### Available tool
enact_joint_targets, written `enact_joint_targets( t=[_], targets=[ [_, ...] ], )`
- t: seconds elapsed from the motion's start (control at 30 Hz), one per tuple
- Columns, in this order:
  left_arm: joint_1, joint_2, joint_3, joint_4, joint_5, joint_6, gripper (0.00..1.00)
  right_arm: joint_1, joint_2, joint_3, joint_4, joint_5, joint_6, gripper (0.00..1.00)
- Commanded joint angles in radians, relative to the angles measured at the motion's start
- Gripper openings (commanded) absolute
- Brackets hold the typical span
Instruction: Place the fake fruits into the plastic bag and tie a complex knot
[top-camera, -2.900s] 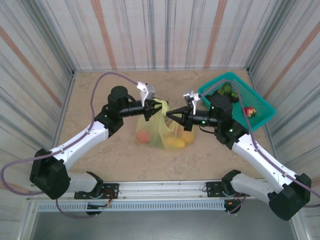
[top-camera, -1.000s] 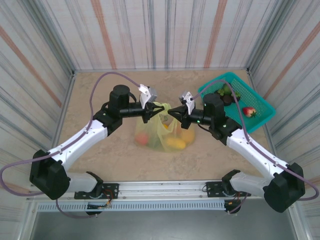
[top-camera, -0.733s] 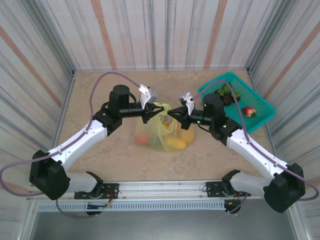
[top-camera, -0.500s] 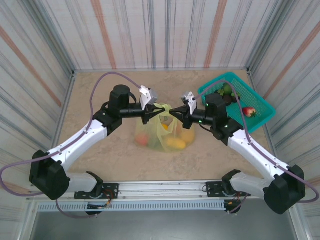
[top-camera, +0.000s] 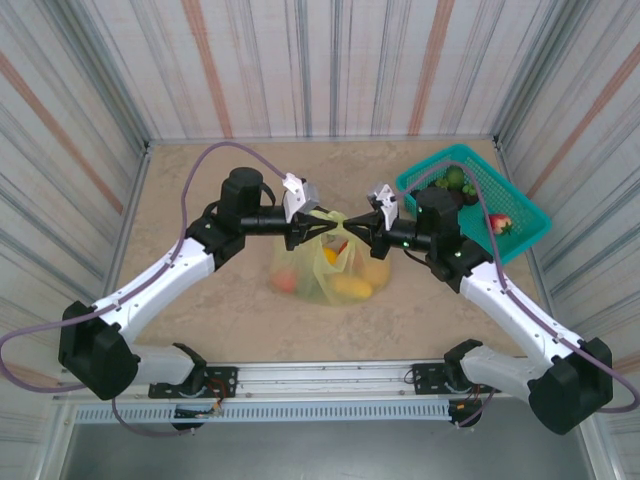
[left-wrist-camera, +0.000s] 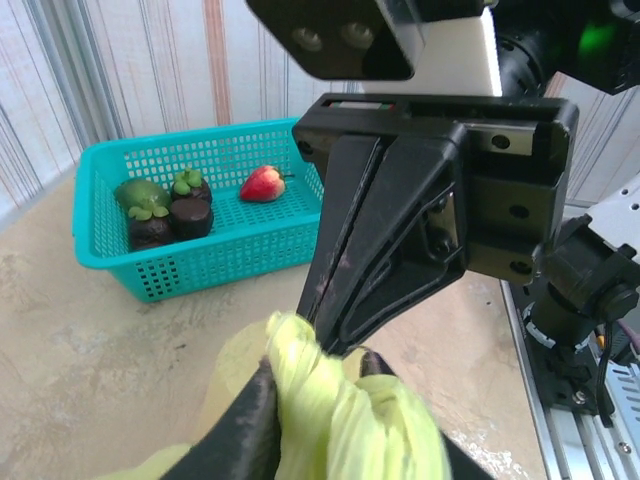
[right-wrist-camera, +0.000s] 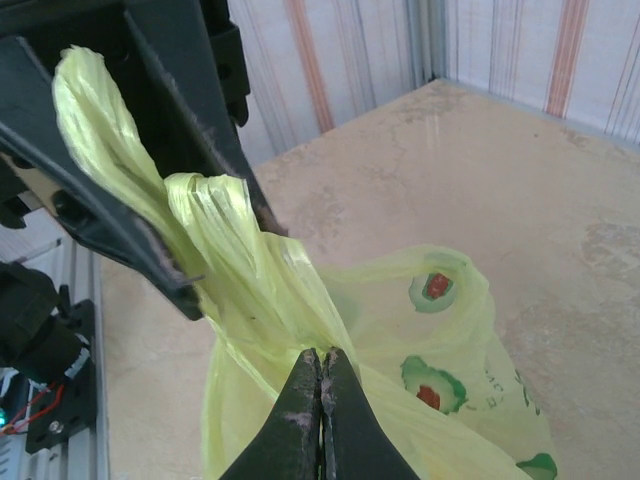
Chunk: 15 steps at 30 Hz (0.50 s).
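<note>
The pale yellow-green plastic bag (top-camera: 318, 268) lies mid-table with orange and yellow fake fruits (top-camera: 351, 288) inside. Its bunched handles (left-wrist-camera: 318, 405) rise between the two grippers, which meet tip to tip above it. My left gripper (top-camera: 298, 228) stands slightly open, its fingers (left-wrist-camera: 250, 425) flanking one twisted handle that still lies between them. My right gripper (right-wrist-camera: 322, 355) is shut, pinching a fold of the bag's handle at its tips. Whether the crossed handles form a knot I cannot tell.
A teal mesh basket (top-camera: 515, 203) stands at the back right, holding a red strawberry (top-camera: 500, 224) and dark and green fruits (top-camera: 455, 184). Striped walls close in the table on three sides. Bare table lies left of and in front of the bag.
The left jaws have parted a little around the handle they were pinching. The right gripper has drawn slightly back to the right, still holding the plastic.
</note>
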<state>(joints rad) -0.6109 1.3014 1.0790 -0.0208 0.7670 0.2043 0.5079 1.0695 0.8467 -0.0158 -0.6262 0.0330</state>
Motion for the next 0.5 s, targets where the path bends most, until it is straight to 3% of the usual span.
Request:
enact_joint_targets(
  t=[0.0, 0.17, 0.47],
  targets=[
    [-0.003, -0.006, 0.021, 0.030, 0.024, -0.026, 0.32, 0.020, 0.003, 0.000, -0.026, -0.002, -0.027, 0.00],
    [-0.003, -0.007, 0.014, 0.039, -0.035, -0.049, 0.36, 0.073, -0.007, 0.033, -0.048, 0.029, -0.034, 0.00],
    [-0.003, -0.003, 0.006, 0.044, -0.046, -0.069, 0.31, 0.141, -0.023, -0.001, -0.024, 0.096, -0.024, 0.00]
  ],
)
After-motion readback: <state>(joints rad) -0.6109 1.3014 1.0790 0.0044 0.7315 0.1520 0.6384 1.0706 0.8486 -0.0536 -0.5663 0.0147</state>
